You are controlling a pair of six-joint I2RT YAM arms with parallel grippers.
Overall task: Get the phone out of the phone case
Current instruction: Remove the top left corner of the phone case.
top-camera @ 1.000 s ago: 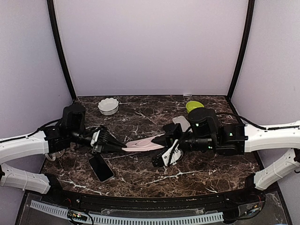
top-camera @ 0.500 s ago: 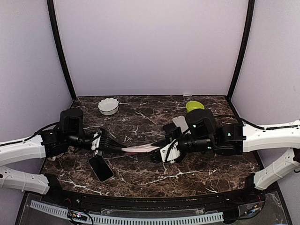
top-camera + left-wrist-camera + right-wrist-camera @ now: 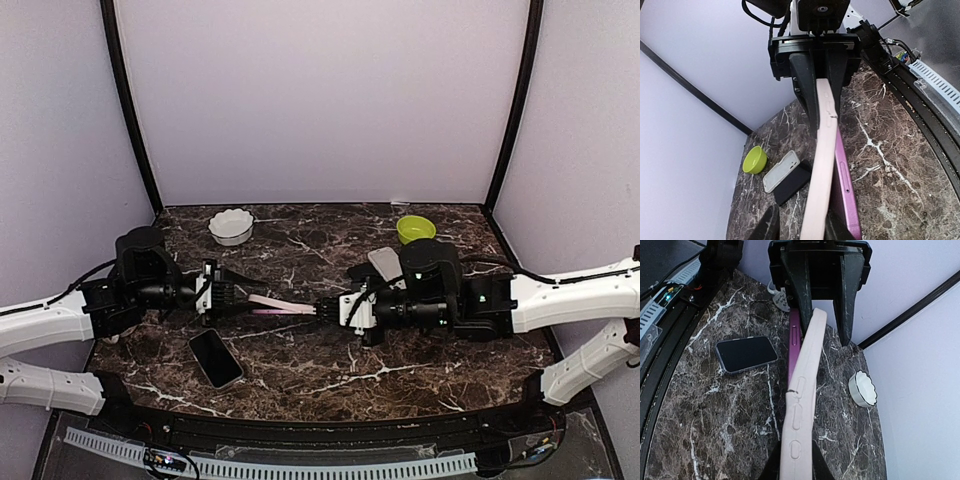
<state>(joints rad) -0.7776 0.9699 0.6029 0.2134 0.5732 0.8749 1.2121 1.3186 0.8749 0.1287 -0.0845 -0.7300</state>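
Case [image 3: 282, 303] end pinched in right end effector [image 3: 328, 310]; left end effector [image 3: 238, 297] parted around case [image 3: 845, 192] edge, midair.

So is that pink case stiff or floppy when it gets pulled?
Probably flexible: the pink case bows away from the straight purple phone along its length. Likely light, as the right gripper pinches just one end.

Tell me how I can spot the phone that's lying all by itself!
Look at the dark marble table, near its front left corner. A black-screened phone lies flat there, face up. Unlike the purple phone in the pink case, it is bare and nothing holds it.
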